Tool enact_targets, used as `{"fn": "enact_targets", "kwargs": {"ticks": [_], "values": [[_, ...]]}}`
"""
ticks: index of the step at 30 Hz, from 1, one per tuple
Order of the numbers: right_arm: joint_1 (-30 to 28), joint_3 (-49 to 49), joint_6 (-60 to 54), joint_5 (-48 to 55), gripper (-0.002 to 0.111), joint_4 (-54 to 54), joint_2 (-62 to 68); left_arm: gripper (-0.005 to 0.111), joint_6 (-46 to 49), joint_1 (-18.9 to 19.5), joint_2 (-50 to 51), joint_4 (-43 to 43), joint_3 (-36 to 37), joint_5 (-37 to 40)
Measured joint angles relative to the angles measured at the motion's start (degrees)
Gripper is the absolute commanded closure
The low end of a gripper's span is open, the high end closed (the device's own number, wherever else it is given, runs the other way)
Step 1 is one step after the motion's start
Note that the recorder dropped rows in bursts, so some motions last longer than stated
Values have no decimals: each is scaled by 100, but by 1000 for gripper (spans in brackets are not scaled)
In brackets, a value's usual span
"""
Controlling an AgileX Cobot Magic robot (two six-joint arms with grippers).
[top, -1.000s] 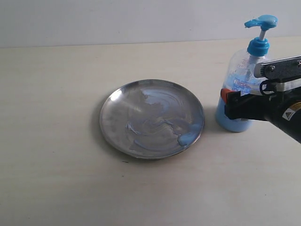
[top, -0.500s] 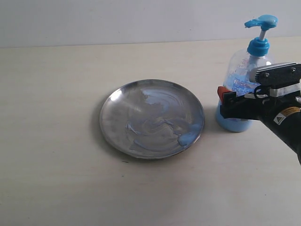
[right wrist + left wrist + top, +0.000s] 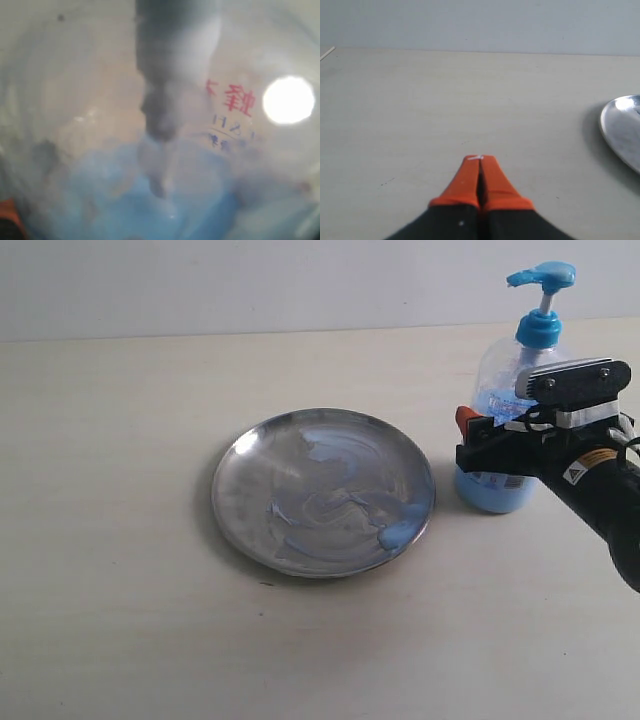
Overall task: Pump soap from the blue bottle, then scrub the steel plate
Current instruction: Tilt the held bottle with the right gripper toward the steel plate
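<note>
The steel plate [image 3: 255, 490] lies mid-table, streaked with pale smears and carrying a blob of light blue soap [image 3: 398, 533] at its right rim. To its right stands the blue bottle [image 3: 505, 375], pump head [image 3: 543, 277] up. My right gripper [image 3: 468, 440] straddles the bottle's lower body, jaws against its sides, one orange fingertip [image 3: 464, 420] showing at its left side. The right wrist view is filled by the bottle [image 3: 160, 125] pressed up close. My left gripper [image 3: 480, 160] is shut on nothing, well above bare table, with the plate's rim [image 3: 622, 125] off to one side.
The pale tabletop [image 3: 120, 620] runs wide around the plate. A light wall [image 3: 250, 280] closes the far edge behind the bottle. My right arm [image 3: 610, 500] comes in from the right edge.
My right gripper has pushed in leftward around the bottle and its jaws have narrowed. The bottle has shifted a little left with it. The plate has not moved.
</note>
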Motion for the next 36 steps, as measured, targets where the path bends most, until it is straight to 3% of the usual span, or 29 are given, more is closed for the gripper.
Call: {"fn": "enact_targets", "kwargs": {"ticks": [23, 36], "values": [[22, -24, -499, 1376, 108, -454, -878, 107, 0, 0, 0, 0, 0, 0], [22, -527, -869, 1866, 108, -812, -891, 107, 0, 0, 0, 0, 0, 0]]}}
